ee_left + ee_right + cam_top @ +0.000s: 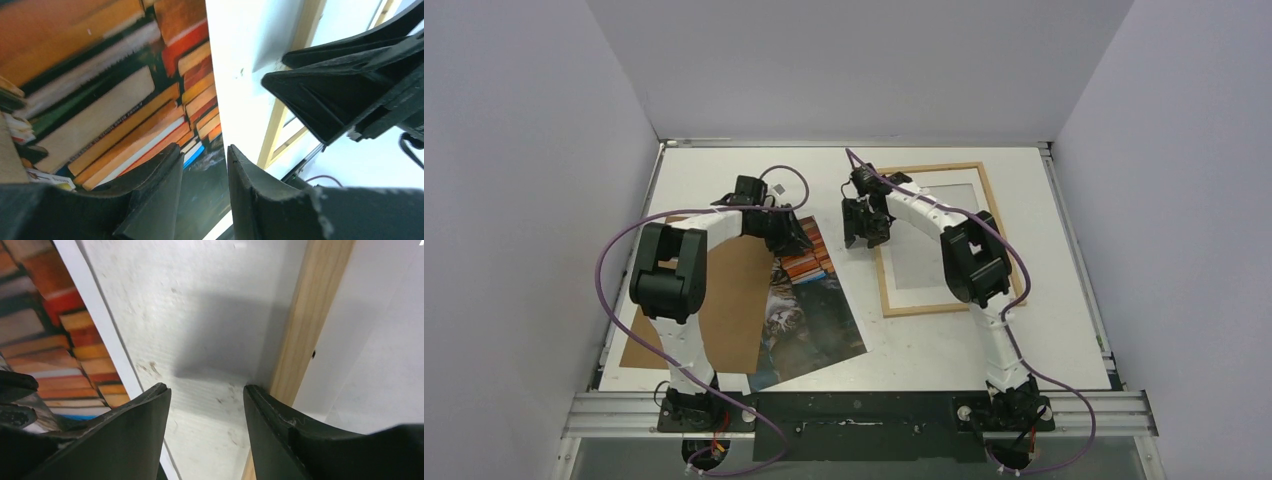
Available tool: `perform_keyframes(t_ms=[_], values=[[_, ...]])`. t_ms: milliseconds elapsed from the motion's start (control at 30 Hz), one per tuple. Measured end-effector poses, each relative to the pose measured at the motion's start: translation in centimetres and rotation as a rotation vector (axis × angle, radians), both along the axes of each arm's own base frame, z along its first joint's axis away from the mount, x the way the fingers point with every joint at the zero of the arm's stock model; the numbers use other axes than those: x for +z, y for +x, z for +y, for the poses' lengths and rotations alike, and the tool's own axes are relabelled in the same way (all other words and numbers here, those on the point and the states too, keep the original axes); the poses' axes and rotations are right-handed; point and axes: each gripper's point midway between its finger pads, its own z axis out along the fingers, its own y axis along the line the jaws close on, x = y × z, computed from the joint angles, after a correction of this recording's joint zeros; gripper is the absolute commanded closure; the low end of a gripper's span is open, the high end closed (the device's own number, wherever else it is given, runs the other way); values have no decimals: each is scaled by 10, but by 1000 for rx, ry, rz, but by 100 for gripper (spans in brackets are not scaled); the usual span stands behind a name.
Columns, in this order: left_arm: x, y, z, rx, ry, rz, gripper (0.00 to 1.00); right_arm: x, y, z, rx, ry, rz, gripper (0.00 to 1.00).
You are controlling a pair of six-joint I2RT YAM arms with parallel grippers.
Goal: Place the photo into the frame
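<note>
Left tool [203, 150] seen narrowly parted, empty, over photo [100, 100] edge; right tool [205, 390] seen wider, empty, beside frame [305, 315].

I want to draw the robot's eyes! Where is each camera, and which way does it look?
Top: above and behind, looking down on the table; left arm, right arm and bases show.
Left wrist: on the left arm, looking down at the photo; its own fingers show.
Right wrist: on the right arm, looking down at bare table beside the frame; its own fingers show.
Shared: both wrist views catch the photo's books and the frame's wooden edge.
</note>
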Motion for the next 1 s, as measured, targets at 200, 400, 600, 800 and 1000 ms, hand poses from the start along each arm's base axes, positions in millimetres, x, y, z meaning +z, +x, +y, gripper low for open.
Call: perform_keyframes(t_ms=[200,400,600,800,1000], values=[[-16,-43,-3,-69,46,79,64,0,-43,-19,58,-8,74,34],[-20,-75,-1,-96,102,136,69,2,-98,-22,93,86,166,31],[-28,-101,12,-79,210,167,80,3,-142,-10,109,179,210,36],[-36,-111,19,-51,258,211,85,6,-151,18,121,292,217,39],[-38,-111,21,-20,303,224,88,7,-149,32,101,375,219,38]])
